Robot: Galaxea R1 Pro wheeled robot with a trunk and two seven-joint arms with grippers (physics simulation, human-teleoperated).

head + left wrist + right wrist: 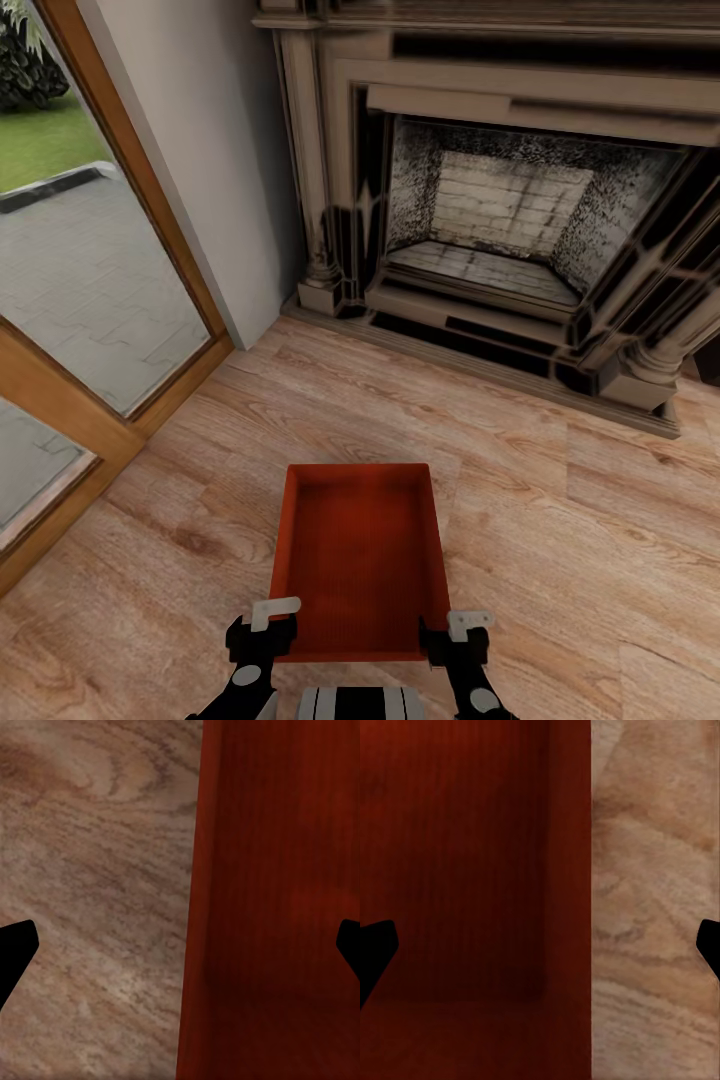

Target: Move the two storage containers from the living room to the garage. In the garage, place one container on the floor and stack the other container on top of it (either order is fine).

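Note:
One red-orange open-topped storage container (360, 560) lies on the living room's light wood plank floor (570, 500), right in front of me. My left gripper (265, 625) is open at its near left corner, one finger on each side of the container wall (277, 907). At the near right corner my right gripper (455, 635) is also open and straddles the other side wall (465, 870). Both wrist views show black fingertips far apart, with red bin on one side and wood floor on the other. The other container and the garage are out of view.
A dark ornate fireplace (500, 230) stands across the far side. A wood-framed glass door (90, 280) runs along the left, with a grey wall (215, 150) between the two. Bare plank floor lies around the bin.

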